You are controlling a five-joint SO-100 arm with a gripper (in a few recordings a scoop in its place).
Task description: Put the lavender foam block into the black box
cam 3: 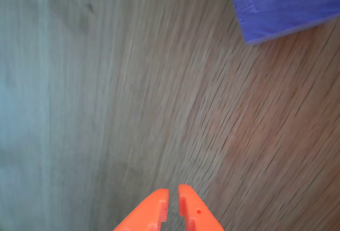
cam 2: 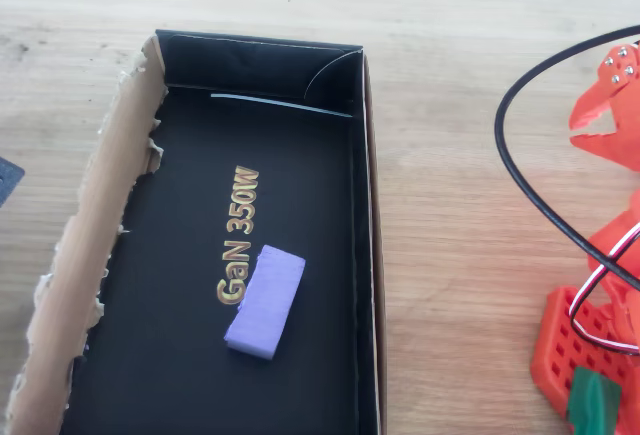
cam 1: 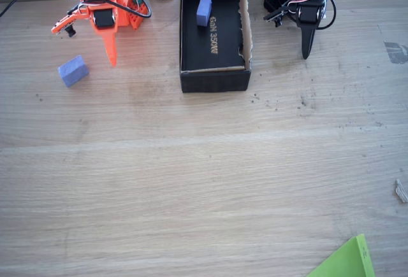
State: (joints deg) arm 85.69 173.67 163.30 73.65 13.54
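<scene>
I am looking at the desk [cam 1: 191, 181] from its near edge. At the near right corner in the fixed view a light green sheet [cam 1: 347, 261] is lying, and a wide bare stretch of wood is spreading behind it.

Further back, on the left part of the desk, the lavender foam block [cam 1: 73, 71] is resting flat on the wood, outside the box and well apart from it. The orange arm [cam 1: 105, 3] is standing at the far left edge and is pointing its jaws down at the desk, just to the right of the block and not touching it. In the wrist view the two orange fingertips [cam 3: 154, 210] are sitting almost together with only a thin slit between them, so the jaws are clenched and holding nothing. There the block [cam 3: 287, 2] is showing at the upper right corner, clear of the tips.

At the middle of the far edge the black box [cam 1: 213, 79] is lying open, with its ragged brown wall on the right in the fixed view. Inside, a longer lavender block [cam 2: 265, 300] is lying on the box floor, just beside the gold "GaN 350W" lettering [cam 2: 238, 235].
</scene>
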